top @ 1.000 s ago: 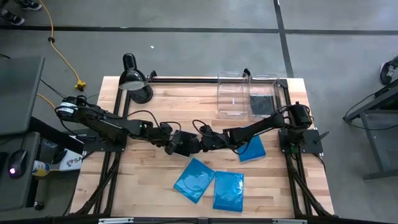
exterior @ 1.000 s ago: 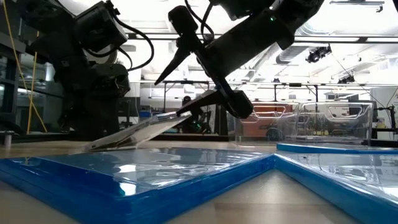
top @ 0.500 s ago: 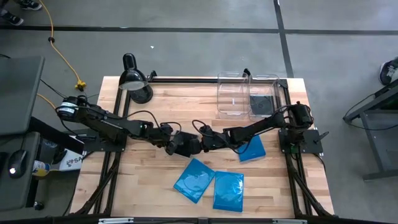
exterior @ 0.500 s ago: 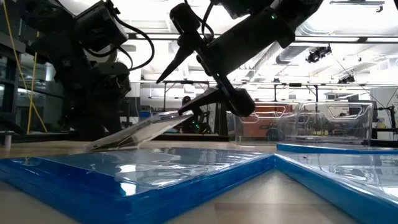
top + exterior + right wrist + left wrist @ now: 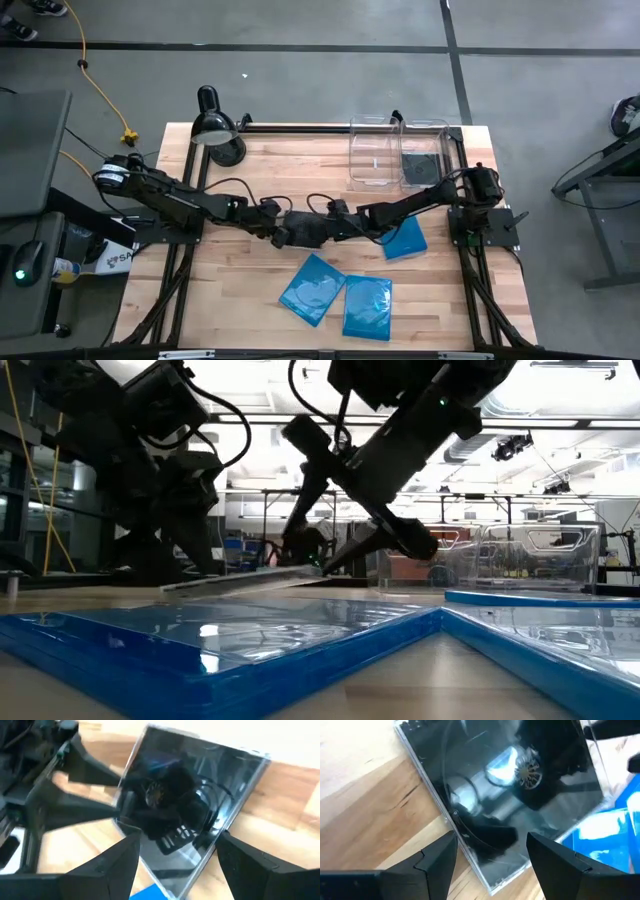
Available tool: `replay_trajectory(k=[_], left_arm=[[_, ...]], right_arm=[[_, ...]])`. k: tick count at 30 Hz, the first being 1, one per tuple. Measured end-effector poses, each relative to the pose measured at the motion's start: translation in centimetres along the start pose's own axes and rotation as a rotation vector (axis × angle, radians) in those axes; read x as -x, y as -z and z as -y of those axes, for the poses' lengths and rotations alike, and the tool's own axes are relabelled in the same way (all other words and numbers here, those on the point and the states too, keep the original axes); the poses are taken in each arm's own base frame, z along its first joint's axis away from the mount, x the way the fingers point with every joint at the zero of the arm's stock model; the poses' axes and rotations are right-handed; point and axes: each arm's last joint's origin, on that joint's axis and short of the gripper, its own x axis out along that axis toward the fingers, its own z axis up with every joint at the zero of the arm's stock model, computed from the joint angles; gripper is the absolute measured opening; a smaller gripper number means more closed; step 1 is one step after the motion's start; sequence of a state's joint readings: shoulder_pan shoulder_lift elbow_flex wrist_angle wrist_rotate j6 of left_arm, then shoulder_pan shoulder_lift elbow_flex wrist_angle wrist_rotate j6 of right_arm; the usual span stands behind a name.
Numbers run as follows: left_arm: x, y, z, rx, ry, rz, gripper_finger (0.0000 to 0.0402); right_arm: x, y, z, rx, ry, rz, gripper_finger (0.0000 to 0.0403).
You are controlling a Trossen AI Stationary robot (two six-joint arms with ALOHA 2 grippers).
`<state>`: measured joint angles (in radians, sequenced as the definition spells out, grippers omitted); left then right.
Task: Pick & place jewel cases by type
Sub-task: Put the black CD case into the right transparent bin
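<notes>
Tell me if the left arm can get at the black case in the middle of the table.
Probably yes: the left tool is open right over the black case, with only the right tool close at the opposite edge.

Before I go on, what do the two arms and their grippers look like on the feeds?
Both arms are dark, near-black, built of slim jointed links with loose black cables looping along them. The left gripper and right gripper each end in two matte black, flat, wedge-shaped fingers. Small green indicator lights glow on the right arm in the low view. No markings are legible.
</notes>
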<state>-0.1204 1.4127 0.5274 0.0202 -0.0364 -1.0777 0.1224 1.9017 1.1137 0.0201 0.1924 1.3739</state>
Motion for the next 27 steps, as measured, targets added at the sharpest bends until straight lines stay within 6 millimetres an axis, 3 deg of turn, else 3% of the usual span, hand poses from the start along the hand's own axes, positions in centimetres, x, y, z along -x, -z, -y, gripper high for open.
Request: replay_trajectory(k=[10,19,27], left_arm=[[-2.1,0.2,0.3,0.067,0.034,0.031,0.0236],[-2.2,0.3,0.2,0.067,0.012,0.058,0.0236],[-2.3,0.4,0.1,0.067,0.005,0.056,0.0236]], right_arm=[[0.1,0.1,1.3,0.023,0.137,0.001,0.0245],[0.3,0.2,2.6,0.057,0.268,-0.059,0.0245],[-0.1,-2.2,3.2,0.026,0.278,-0.007,0.0245]])
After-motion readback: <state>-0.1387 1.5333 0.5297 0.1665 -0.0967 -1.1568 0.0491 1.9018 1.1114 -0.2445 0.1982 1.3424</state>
